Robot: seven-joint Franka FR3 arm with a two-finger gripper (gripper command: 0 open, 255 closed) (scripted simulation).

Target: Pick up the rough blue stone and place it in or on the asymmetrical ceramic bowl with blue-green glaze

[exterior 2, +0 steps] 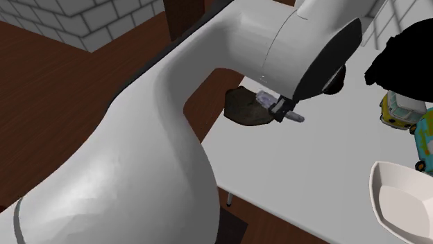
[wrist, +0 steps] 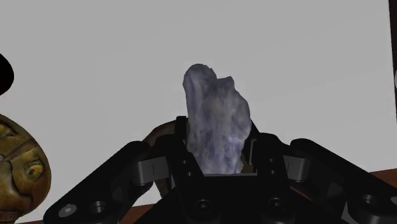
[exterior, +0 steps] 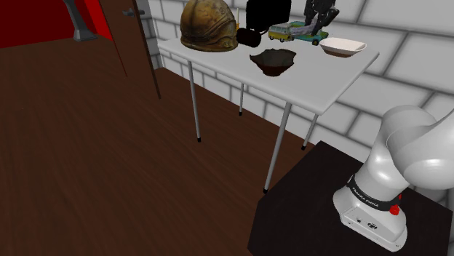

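Gripper (wrist: 219,151): closed on the stone, with a black finger (wrist: 180,153) pressed to either side of it.
Stone (wrist: 215,124): pale blue-grey with a rough surface, held roughly level between the fingers. In the second exterior view it overlaps the dark bowl's rim on the toy van's side. Cannot tell whether it touches the bowl.
Dark bowl (exterior: 273,61): lopsided, and drawn dark brown rather than blue-green. It sits on the table, and in the wrist view a brown piece of its rim shows just behind the stone.
Helmet (exterior: 209,25): bronze-coloured, near the dark bowl and farther back, toward the shoulder view's left.
Toy van (exterior: 289,32): yellow-green, just behind the dark bowl, by the wall.
White bowl (exterior: 342,47): shallow, near the dark bowl on the shoulder view's right.
Table (exterior: 320,84): white top on thin legs, set against the pale block wall (exterior: 407,80).
Arm (exterior 2: 173,118): white, crossing the foreground of the second exterior view toward the dark bowl.
Stand (exterior: 313,196): black box on the brown wood floor (exterior: 94,160), well apart from the dark bowl.
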